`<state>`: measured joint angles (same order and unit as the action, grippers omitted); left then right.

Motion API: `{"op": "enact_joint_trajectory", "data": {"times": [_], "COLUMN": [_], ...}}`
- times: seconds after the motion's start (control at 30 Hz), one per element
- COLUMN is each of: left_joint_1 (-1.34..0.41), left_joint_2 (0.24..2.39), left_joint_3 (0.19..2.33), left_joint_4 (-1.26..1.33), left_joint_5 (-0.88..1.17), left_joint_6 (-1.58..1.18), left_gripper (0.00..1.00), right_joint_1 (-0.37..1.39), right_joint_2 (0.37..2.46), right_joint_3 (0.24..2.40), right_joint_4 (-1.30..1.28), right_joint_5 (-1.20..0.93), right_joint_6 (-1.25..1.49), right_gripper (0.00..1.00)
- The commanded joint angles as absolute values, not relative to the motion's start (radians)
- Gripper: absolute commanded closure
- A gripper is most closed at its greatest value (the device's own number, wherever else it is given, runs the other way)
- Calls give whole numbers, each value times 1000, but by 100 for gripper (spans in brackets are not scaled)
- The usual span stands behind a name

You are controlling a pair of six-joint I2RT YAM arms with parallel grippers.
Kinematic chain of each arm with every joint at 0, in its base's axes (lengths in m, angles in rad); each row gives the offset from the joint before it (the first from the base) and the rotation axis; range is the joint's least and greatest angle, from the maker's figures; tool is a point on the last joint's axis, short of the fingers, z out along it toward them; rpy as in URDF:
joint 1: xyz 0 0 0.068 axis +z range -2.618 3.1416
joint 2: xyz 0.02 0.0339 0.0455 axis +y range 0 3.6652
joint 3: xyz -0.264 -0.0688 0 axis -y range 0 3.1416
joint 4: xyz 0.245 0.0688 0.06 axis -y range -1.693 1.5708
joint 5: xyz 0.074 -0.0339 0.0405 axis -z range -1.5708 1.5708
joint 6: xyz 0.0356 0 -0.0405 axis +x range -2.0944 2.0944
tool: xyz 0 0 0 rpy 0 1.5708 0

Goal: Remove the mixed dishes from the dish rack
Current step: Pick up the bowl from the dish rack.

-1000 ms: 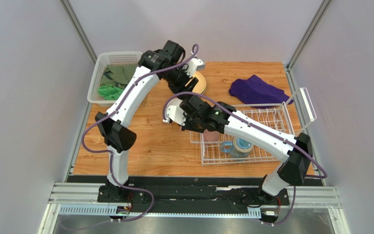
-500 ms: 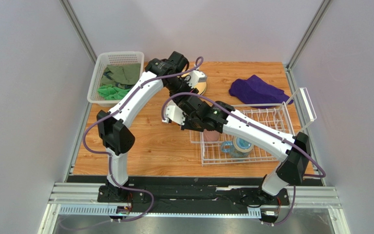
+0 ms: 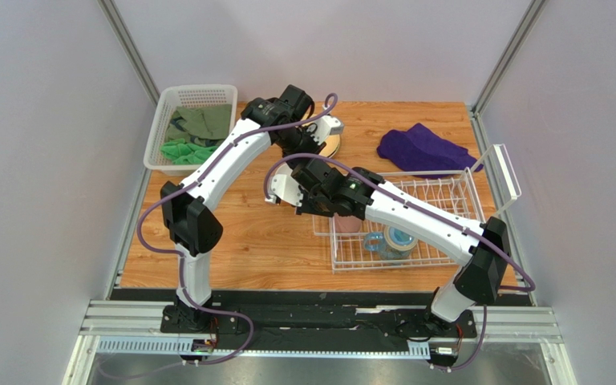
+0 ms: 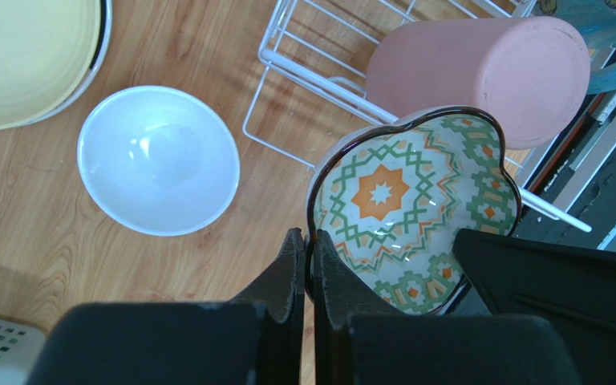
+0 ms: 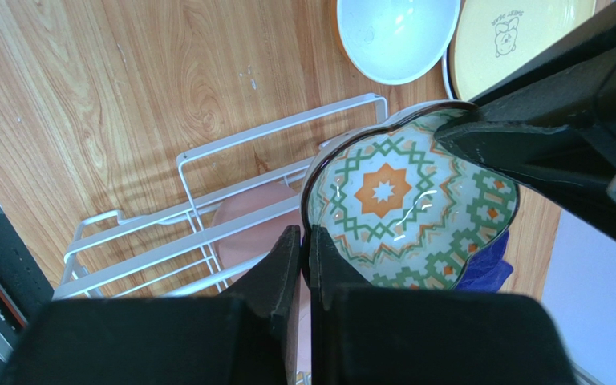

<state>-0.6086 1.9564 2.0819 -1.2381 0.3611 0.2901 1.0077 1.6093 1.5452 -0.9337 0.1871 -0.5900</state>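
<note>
The left pincer point(image 4: 306, 241) and the right pincer point(image 5: 301, 241) both clamp the dark rim of the patterned bowl point(image 4: 411, 216), aloft over the tabletop point(image 4: 46, 233) at the dish rack point(image 4: 303, 60) corner; I judge it light, stiff, glaze-slick and breakable, best held by the rim.

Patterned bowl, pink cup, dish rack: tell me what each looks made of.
The patterned bowl: likely glazed ceramic, glossy; highlights glint across its orange and green pattern. The pink cup: probably matte plastic; even colour, no shine. The dish rack: seemingly metal wire coated white; thin, smooth rods.
</note>
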Motion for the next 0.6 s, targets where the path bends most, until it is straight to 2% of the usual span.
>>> {"op": "enact_joint_trajectory", "data": {"times": [0.0, 0.1, 0.2, 0.23, 0.37, 0.57], "left_joint_1": [-612, -611, -611, -611, -601, -549], "left_joint_2": [1907, 1904, 1904, 1905, 1913, 1916], "left_joint_3": [2085, 2092, 2114, 2121, 2146, 2163], "left_joint_4": [-1221, -1209, -1206, -1207, -1212, -1189], "left_joint_5": [367, 361, 359, 356, 350, 383], "left_joint_6": [293, 282, 270, 268, 256, 218], "left_gripper": [100, 100, 100, 100, 100, 100], "right_joint_1": [1017, 1019, 1017, 1019, 1019, 1017], "right_joint_2": [1608, 1606, 1601, 1600, 1589, 1574], "right_joint_3": [1589, 1588, 1583, 1580, 1559, 1528], "right_joint_4": [-902, -897, -894, -891, -879, -865], "right_joint_5": [239, 250, 258, 264, 276, 285], "right_joint_6": [-594, -588, -581, -578, -575, -572], "right_gripper": [94, 87, 71, 62, 48, 39]}}
